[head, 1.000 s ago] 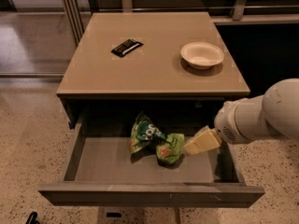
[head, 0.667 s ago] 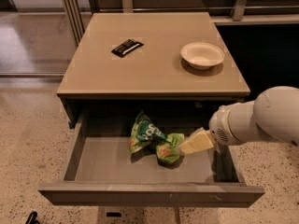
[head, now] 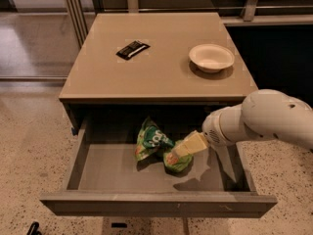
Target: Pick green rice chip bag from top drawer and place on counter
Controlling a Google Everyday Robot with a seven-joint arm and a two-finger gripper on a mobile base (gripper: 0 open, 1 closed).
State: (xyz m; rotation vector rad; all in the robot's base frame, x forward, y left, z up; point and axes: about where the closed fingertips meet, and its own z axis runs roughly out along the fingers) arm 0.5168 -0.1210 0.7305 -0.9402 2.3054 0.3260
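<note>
Gripper (head: pixel 175 154) is down inside the top drawer (head: pixel 156 204) on my feed, reaching in from the right at the end of the white arm (head: pixel 266 121); its pale tip is against the right-hand lobe of the green rice chip bag (head: pixel 151 141); whether it is open or closed on the foil I cannot tell from this angle. I see the bag crumpled on the drawer floor, about midway across and nearer the back than the front panel; its left lobe stands up with white lettering showing; its right lobe sits lower, partly covered by the gripper; the arm's shadow falls on the drawer floor beside it. From where I watch, the drawer stands well out beneath the counter (head: pixel 156 77); on the counter a flat black wrapper (head: pixel 132 49) lies towards the back left; a white bowl (head: pixel 211 58) sits towards the back right, well apart from it.
</note>
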